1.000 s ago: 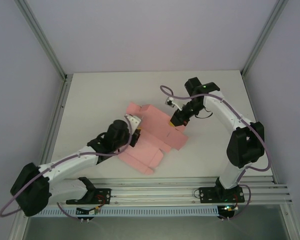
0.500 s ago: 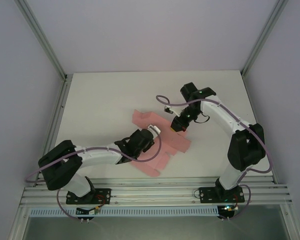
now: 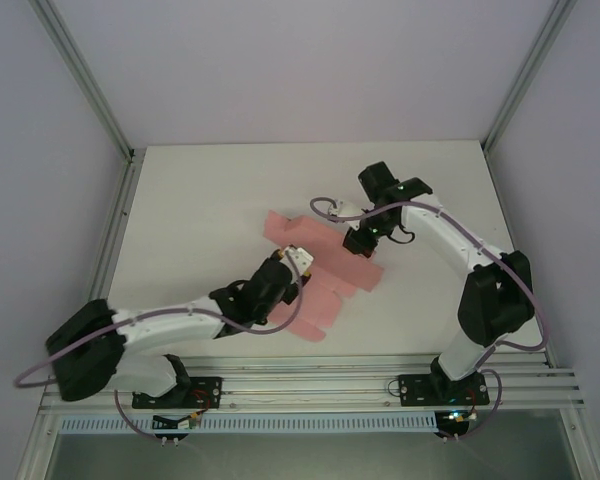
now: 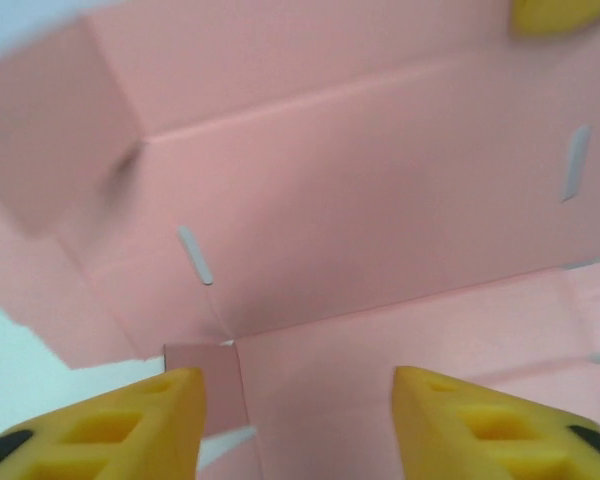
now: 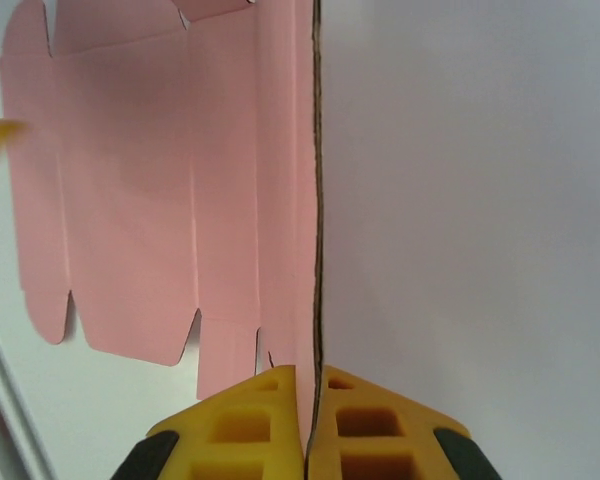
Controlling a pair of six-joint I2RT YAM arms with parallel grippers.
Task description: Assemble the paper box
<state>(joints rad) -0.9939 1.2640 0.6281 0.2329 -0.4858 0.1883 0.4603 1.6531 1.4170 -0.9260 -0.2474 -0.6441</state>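
Right wrist: right pincer [image 5: 310, 400] clamps paper box [image 5: 130, 180] edge, left pincer [image 4: 295, 400] open above it; mid-fold, left should next seize a flap.

Paper box [image 3: 327, 295] on table [image 3: 200, 200] centre

paper box [image 3: 325, 295]: matt pink card | table [image 3: 200, 220]: smooth white, perhaps laminate

The paper box [image 3: 325, 290] was plain pale pink card without print, its small slits showing grey. The left fingers [image 4: 110, 425] and the right fingers [image 5: 250, 430] were yellow with black parts at their outer sides. The table [image 3: 200, 200] was white, and the arms [image 3: 170, 322] were white with black joints and housings.
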